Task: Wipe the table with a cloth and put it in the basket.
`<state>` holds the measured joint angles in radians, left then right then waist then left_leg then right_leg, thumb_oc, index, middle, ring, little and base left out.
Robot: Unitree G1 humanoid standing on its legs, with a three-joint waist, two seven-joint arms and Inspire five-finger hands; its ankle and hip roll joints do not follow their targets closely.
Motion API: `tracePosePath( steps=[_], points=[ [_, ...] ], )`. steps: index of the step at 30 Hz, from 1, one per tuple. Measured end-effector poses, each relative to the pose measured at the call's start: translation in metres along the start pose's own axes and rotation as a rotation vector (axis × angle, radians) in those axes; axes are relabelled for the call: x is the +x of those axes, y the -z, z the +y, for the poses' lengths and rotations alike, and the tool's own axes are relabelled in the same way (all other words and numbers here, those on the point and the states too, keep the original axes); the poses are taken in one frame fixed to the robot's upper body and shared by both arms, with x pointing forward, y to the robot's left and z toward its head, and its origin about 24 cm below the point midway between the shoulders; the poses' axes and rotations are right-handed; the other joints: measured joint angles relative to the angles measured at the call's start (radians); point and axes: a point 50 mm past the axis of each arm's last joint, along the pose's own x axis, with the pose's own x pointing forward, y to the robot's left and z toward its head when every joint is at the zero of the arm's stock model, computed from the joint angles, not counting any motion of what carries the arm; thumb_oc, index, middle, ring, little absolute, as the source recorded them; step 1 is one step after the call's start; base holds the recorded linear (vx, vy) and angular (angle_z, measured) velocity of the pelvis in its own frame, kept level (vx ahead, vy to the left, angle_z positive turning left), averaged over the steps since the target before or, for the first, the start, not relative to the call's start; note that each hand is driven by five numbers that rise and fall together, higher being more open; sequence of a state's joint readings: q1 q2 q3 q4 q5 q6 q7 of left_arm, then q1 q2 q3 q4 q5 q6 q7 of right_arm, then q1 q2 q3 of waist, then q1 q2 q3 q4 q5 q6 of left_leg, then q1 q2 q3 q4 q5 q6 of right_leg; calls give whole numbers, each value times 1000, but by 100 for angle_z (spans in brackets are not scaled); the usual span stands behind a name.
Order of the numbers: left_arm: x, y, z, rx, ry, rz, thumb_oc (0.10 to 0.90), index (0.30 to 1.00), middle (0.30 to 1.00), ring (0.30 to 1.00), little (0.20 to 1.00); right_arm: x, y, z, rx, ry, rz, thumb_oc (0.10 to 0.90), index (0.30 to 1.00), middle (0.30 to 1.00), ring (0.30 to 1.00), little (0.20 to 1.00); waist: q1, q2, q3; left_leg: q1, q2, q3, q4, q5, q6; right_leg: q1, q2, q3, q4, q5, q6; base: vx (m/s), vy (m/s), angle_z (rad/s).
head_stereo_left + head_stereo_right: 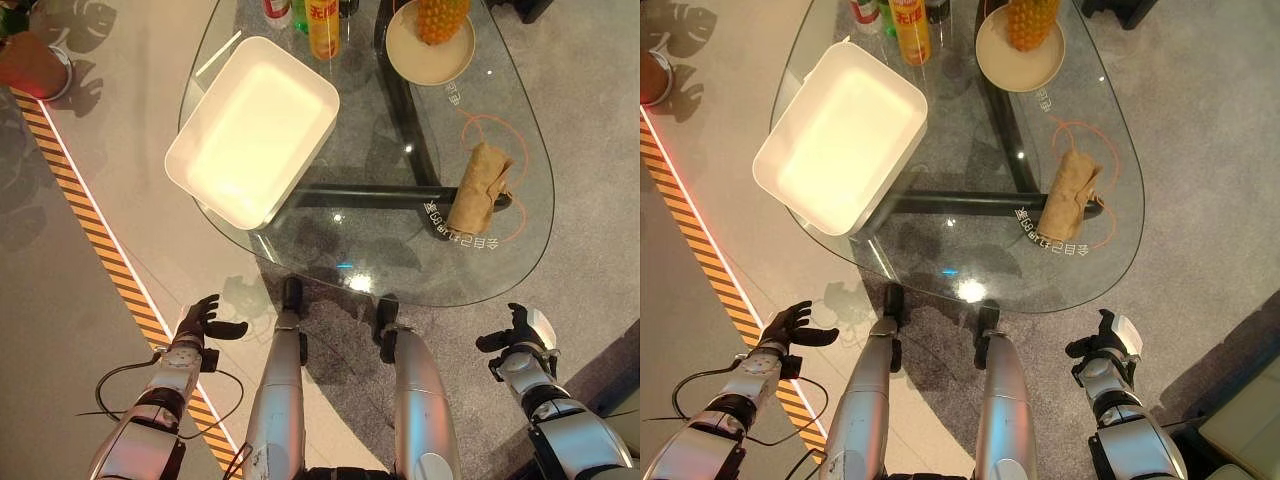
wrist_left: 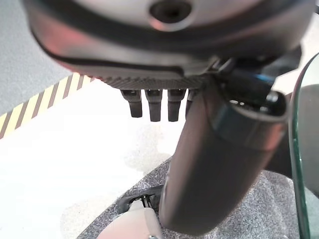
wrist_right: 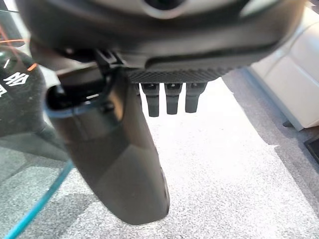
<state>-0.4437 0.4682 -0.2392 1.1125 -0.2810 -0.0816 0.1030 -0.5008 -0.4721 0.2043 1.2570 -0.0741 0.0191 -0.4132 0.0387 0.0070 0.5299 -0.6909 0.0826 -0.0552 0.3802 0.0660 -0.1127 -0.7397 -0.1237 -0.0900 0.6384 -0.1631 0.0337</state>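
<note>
Plainly, in the left eye view nothing is in hand: the tan cloth (image 1: 478,188) lies rolled on the glass table (image 1: 400,280), toward its right side, and the white basket (image 1: 252,130) sits on the left part of the table, well apart from it. The left hand (image 1: 200,322) hangs below the near edge on the left, fingers loosely spread and empty. The right hand (image 1: 518,335) hangs off the near right corner, also relaxed and empty.

In the right eye view a plate (image 1: 992,60) with a pineapple (image 1: 1030,22) stands just beyond the cloth, and bottles (image 1: 910,28) stand at the far edge beside the basket. A wide wiping sweep could knock these over.

The left wrist view shows that hand's fingers (image 2: 152,103) hanging straight over the floor, with the table's rim at the side.

The right wrist view shows the same of its fingers (image 3: 169,98). A reach from this low could strike the glass rim, and a rolled cloth may unroll or slide on smooth glass rather than lift cleanly.
</note>
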Motion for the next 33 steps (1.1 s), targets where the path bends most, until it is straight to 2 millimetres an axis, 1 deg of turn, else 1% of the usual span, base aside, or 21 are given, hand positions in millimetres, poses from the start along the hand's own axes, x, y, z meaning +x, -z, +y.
tracePosePath(
  steps=[4, 7, 18, 20, 23, 24, 26, 28, 31, 33],
  points=[
    [0, -2, 0, 1, 2, -6, 800, 900, 900, 900, 900, 0, -3, -1, 15, 3, -13, 800, 900, 900, 900, 900, -13, 4, 2, -39, 0, -6, 23, -6, -3, -34, 1, 0, 21, -3, -3, 0, 0, 0],
    [0, -3, -1, 2, 5, -11, 800, 900, 900, 900, 900, 0, -5, -1, 21, 3, -17, 800, 900, 900, 900, 900, -15, 8, 4, -62, 1, -9, 40, -13, -7, -59, 2, 0, 42, -8, -8, 0, 0, 0],
    [0, -3, -3, 14, 13, -13, 800, 900, 900, 900, 900, 0, -10, -1, 43, 7, -54, 800, 900, 900, 900, 900, -15, 8, 4, -72, 1, -8, 39, -12, -7, -83, 4, 6, 56, -14, -14, 0, 0, 0],
    [0, -3, -3, 14, 13, -15, 800, 900, 900, 900, 900, 0, -11, -1, 57, 8, -62, 800, 900, 900, 900, 900, -15, 8, 4, -72, 1, -7, 39, -13, -7, -83, 4, 7, 55, -15, -14, 0, 0, 0],
    [0, -4, -3, 13, 13, -21, 800, 900, 900, 900, 900, 1, -13, -3, 125, 30, -57, 800, 900, 900, 900, 900, -14, 8, 4, -72, 1, -7, 39, -13, -8, -83, 4, 7, 56, -16, -14, 0, 0, 0],
    [0, -4, -3, 13, 13, -22, 800, 900, 900, 900, 900, 2, -13, -6, 186, 39, -44, 800, 900, 900, 900, 900, -13, 8, 4, -71, 1, -7, 39, -13, -8, -82, 4, 8, 56, -16, -14, 0, 0, 0],
    [0, -3, -3, 13, 12, -22, 800, 900, 900, 900, 900, 6, -14, -19, 460, 92, 24, 800, 900, 900, 900, 900, -13, 9, 5, -66, 1, -6, 40, -13, -8, -77, 4, 8, 56, -16, -14, 0, 0, 0],
    [0, -3, -3, 14, 13, -22, 800, 900, 900, 900, 900, 9, -15, -27, 562, 121, 34, 800, 900, 900, 900, 900, -13, 9, 5, -64, 1, -7, 40, -13, -8, -75, 4, 7, 55, -16, -14, 0, 0, 0],
    [0, -2, -3, 14, 13, -20, 800, 900, 900, 900, 900, 14, -26, -51, 771, 186, 12, 800, 900, 900, 900, 900, -14, 10, 5, -62, 1, -7, 36, -14, -9, -72, 4, 7, 55, -16, -14, 0, 0, 0],
    [0, -2, -3, 15, 14, -20, 800, 900, 900, 900, 900, 15, -34, -63, 822, 230, -18, 800, 900, 900, 900, 900, -14, 10, 5, -62, 0, -7, 37, -14, -9, -72, 4, 6, 54, -16, -14, 0, 0, 0]
  ],
)
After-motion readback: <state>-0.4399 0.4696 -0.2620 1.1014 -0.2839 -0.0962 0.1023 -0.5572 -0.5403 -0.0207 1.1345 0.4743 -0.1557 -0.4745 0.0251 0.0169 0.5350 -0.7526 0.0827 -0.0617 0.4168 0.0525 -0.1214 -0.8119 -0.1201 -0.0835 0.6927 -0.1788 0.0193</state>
